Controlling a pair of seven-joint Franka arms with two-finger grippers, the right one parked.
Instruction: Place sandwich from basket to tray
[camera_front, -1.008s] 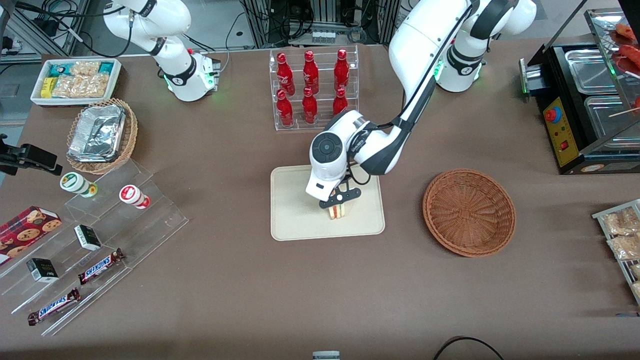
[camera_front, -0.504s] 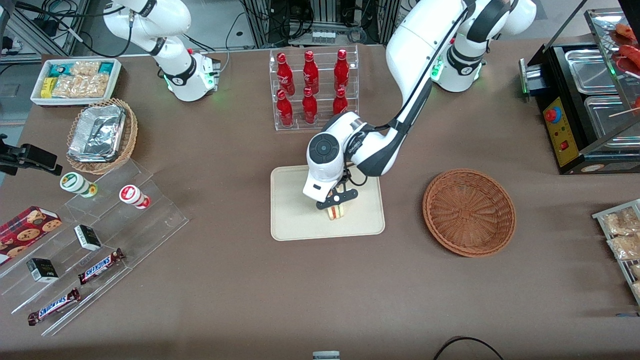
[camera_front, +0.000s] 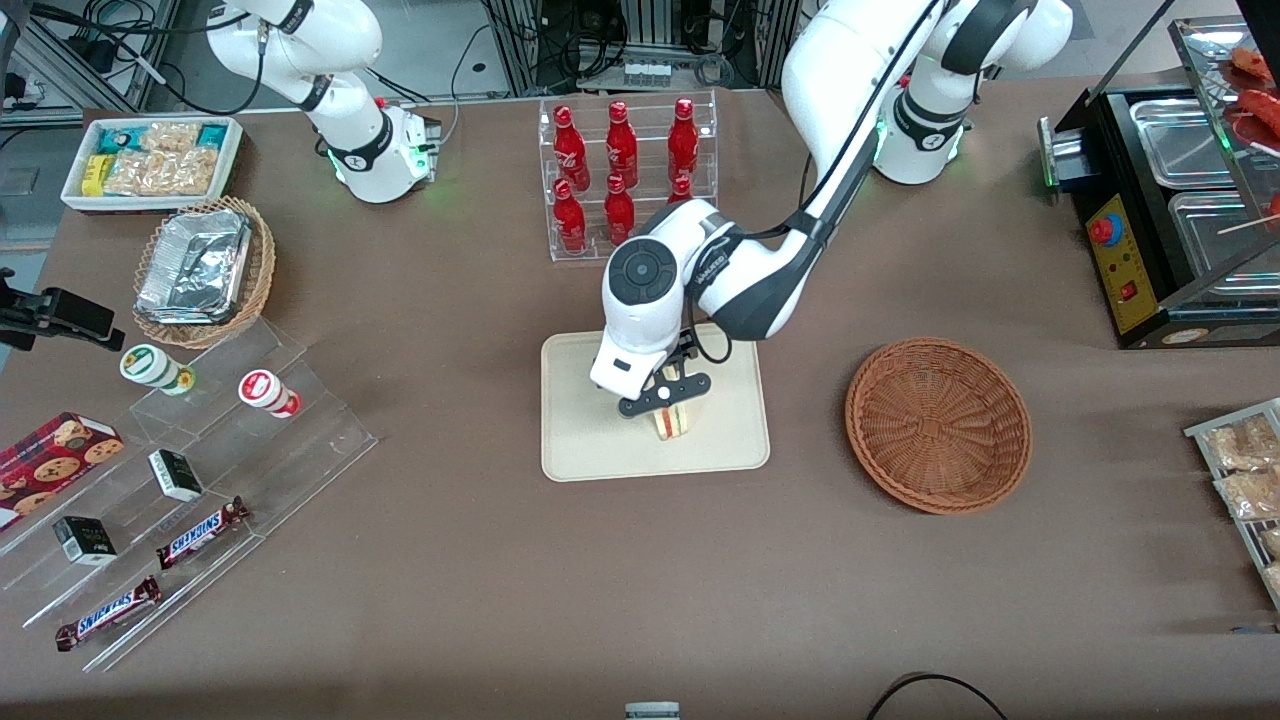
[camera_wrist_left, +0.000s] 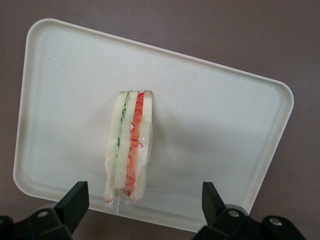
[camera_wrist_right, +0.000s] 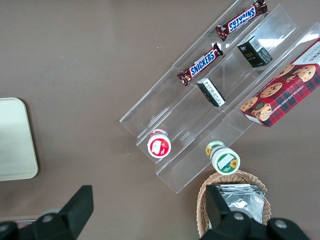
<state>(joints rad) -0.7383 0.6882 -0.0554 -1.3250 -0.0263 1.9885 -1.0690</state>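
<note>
The hand (camera_front: 664, 392) hangs just above the sandwich (camera_front: 673, 421) with its fingers (camera_wrist_left: 75, 199) spread wide and nothing in them. The wedge stands on edge on the tray (camera_front: 580, 440), so a straight upward lift seems wisest, lest a fingertip tip it. The basket (camera_front: 937, 424) sits empty toward the working arm's end of the tabletop (camera_front: 500, 560).

— Where's the sandwich (camera_front: 673, 421) sitting?
— On the tray (camera_front: 580, 440), standing on edge, nearer the front camera than the bottle rack (camera_front: 628, 180).
— And the gripper (camera_front: 664, 392)?
— Just above the sandwich, fingers (camera_wrist_left: 75, 199) spread wide and clear of it.
— The basket (camera_front: 938, 424)?
— Beside the tray, toward the working arm's end of the table, well apart from it.
</note>
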